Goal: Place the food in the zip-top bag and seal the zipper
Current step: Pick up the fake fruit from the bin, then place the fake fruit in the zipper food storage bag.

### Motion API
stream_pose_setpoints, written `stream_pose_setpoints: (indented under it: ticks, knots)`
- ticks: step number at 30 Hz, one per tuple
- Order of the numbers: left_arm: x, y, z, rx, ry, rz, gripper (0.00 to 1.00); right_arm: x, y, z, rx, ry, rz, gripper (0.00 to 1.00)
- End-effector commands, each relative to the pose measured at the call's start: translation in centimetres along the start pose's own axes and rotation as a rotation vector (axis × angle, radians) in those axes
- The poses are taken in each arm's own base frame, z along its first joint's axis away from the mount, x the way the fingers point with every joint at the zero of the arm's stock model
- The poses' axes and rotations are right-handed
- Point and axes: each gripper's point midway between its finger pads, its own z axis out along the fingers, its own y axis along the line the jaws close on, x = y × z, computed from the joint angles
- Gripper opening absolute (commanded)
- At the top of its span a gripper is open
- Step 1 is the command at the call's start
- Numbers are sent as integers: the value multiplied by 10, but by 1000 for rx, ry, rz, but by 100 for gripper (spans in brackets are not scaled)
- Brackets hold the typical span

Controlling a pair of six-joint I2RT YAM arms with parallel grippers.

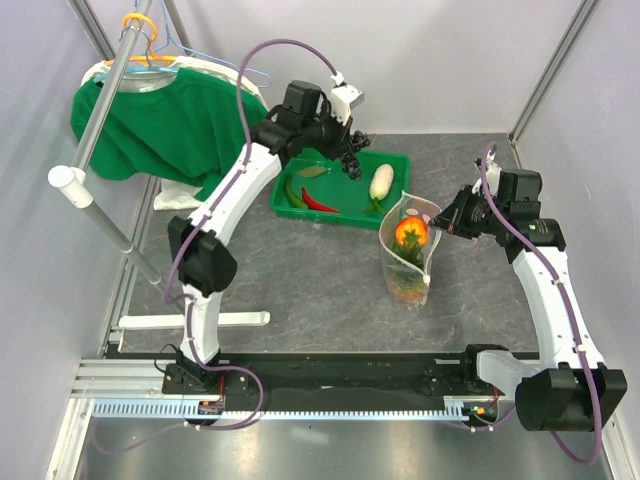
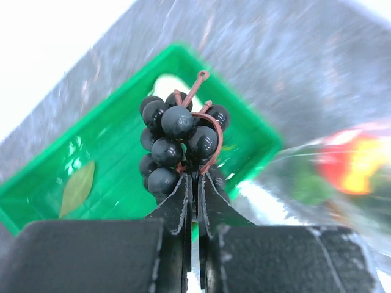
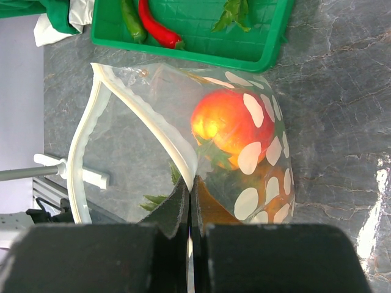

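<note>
My left gripper (image 1: 349, 158) is shut on the stem of the dark grapes (image 2: 177, 137) and holds them above the green tray (image 1: 348, 197). In the tray lie the white oblong vegetable (image 1: 381, 181), the red chili (image 1: 320, 200) and the green pepper (image 1: 293, 193). The clear dotted zip-top bag (image 1: 408, 255) stands open to the right of the tray. It holds the red tomato (image 3: 229, 125) on top of the orange pineapple (image 1: 408, 285). My right gripper (image 3: 191, 186) is shut on the bag's white zipper strip (image 3: 153, 122) and holds the mouth open.
A green shirt (image 1: 165, 115) hangs on a metal rack (image 1: 100, 190) at the far left. A white bar (image 1: 200, 320) lies on the table near the left arm's base. A leaf (image 2: 77, 188) lies in the tray.
</note>
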Motion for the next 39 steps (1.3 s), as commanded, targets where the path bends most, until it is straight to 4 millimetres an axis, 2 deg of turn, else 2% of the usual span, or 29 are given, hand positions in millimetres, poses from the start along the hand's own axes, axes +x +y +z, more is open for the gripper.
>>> stream_pose_setpoints:
  ticks: [1, 3, 7, 11, 14, 17, 20, 23, 29, 33, 34, 35, 36, 38, 39]
  knots:
    - [-95, -64, -82, 143, -253, 73, 2, -10, 2, 1, -8, -32, -30, 0]
    - [-105, -89, -100, 197, -281, 78, 2, -10, 4, 0, -13, -36, -30, 0]
    - [-107, -138, -118, 318, -291, 76, 2, -11, 7, -2, -27, -41, -29, 0]
    - [-101, -184, -126, 444, -266, 38, 2, -12, 11, -5, -39, -51, -37, 0]
    - [-86, -206, -122, 501, -221, 16, 2, -14, 14, -8, -43, -61, -45, 0]
    - [-58, -218, -110, 533, -135, -20, 2, -16, 17, -11, -48, -70, -52, 0]
    - [-25, -224, -93, 539, -22, -76, 2, -16, 19, -12, -55, -72, -57, 0]
    - [-1, -228, -77, 550, 81, -151, 2, -13, 19, -12, -67, -70, -62, 0]
    - [4, -247, -82, 638, 146, -226, 2, -14, 20, -12, -73, -76, -68, 0]
    - [9, -248, -75, 596, 207, -334, 2, -14, 23, -13, -89, -85, -75, 0]
    - [14, -245, -67, 572, 233, -365, 3, -14, 24, -14, -93, -86, -74, 0]
    - [14, -243, -63, 557, 241, -386, 6, -13, 24, -13, -94, -87, -74, 0]
    - [6, -239, -58, 520, 227, -415, 18, -13, 24, -14, -97, -86, -76, 0]
    - [7, -237, -45, 501, 248, -457, 31, -12, 24, -13, -97, -84, -74, 0]
    - [-2, -235, -44, 483, 221, -449, 43, -12, 24, -13, -99, -83, -75, 0]
